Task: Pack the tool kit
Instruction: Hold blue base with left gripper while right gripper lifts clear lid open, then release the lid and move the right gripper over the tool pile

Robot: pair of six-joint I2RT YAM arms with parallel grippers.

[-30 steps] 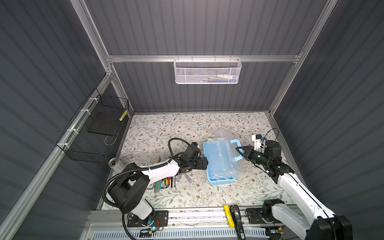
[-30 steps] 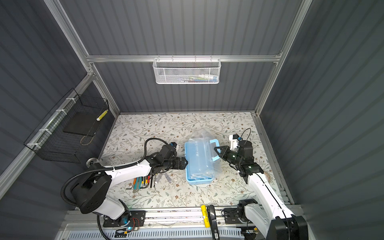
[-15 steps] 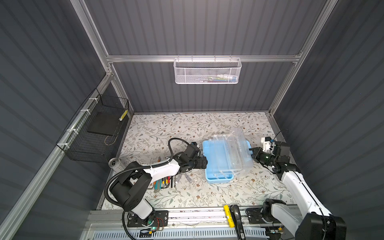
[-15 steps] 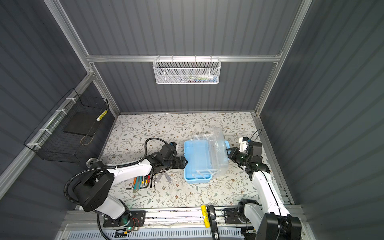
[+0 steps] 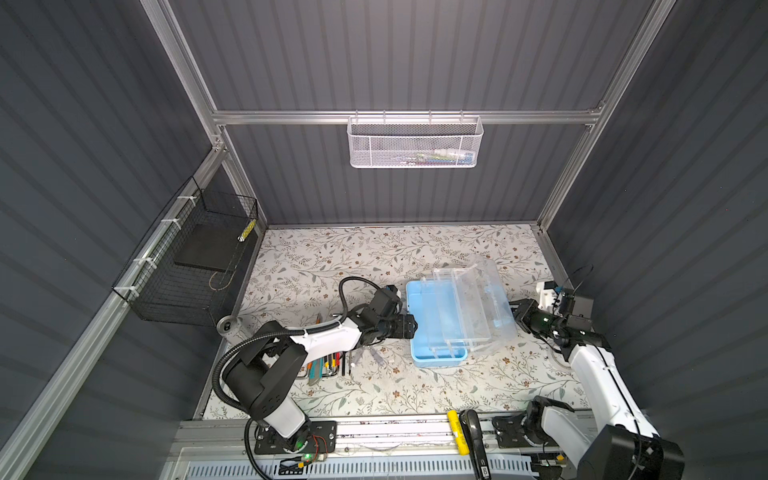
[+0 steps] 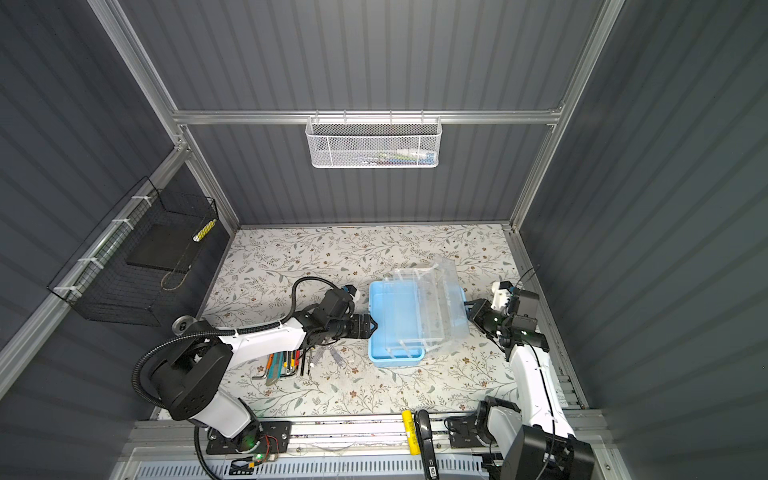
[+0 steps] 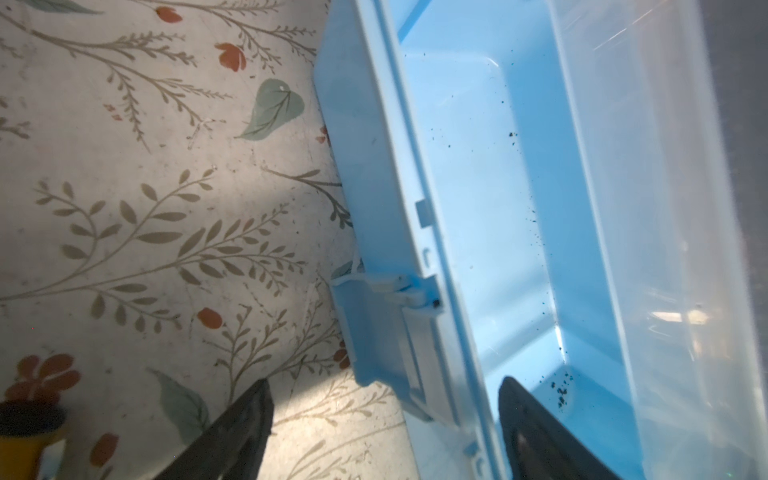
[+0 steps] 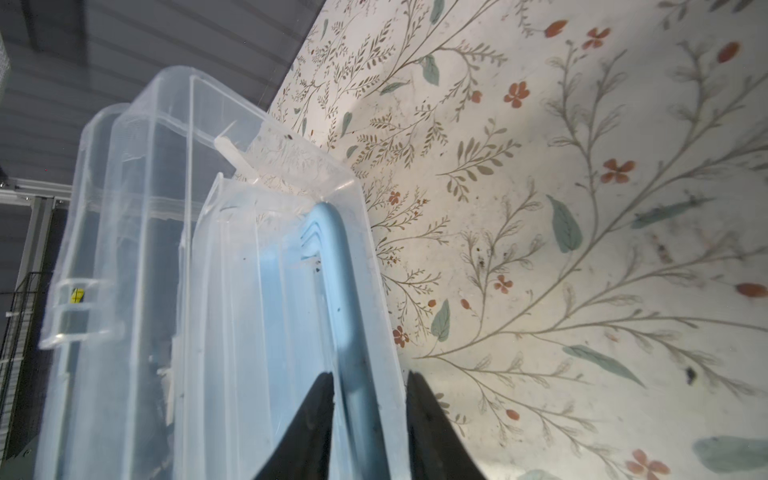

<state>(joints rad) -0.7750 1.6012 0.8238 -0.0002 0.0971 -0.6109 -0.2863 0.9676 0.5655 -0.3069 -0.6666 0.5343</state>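
Note:
The tool kit stands open mid-mat: its light blue base (image 5: pixel 432 328) (image 6: pixel 390 328) (image 7: pixel 478 187) is empty, and the clear lid (image 5: pixel 478 303) (image 6: pixel 436 299) (image 8: pixel 166 208) is swung over to the right. My left gripper (image 5: pixel 410 326) (image 6: pixel 371 326) (image 7: pixel 384 380) is open at the base's left wall beside the latch (image 7: pixel 374 332), one finger outside on the mat and one inside. My right gripper (image 5: pixel 516 316) (image 6: pixel 469 309) (image 8: pixel 370 373) stands open, narrowly astride the blue handle (image 8: pixel 340 270) and the lid's edge.
Several hand tools (image 5: pixel 328 363) (image 6: pixel 286 361) lie on the floral mat under my left arm. A white mesh basket (image 5: pixel 415 143) hangs on the back wall and a black wire basket (image 5: pixel 191 266) on the left wall. A yellow item (image 5: pixel 454 426) lies on the front rail.
The lid has swung from over the base out to the right. My right gripper went right with the handle and its jaws have parted. My left gripper's jaws have narrowed slightly.

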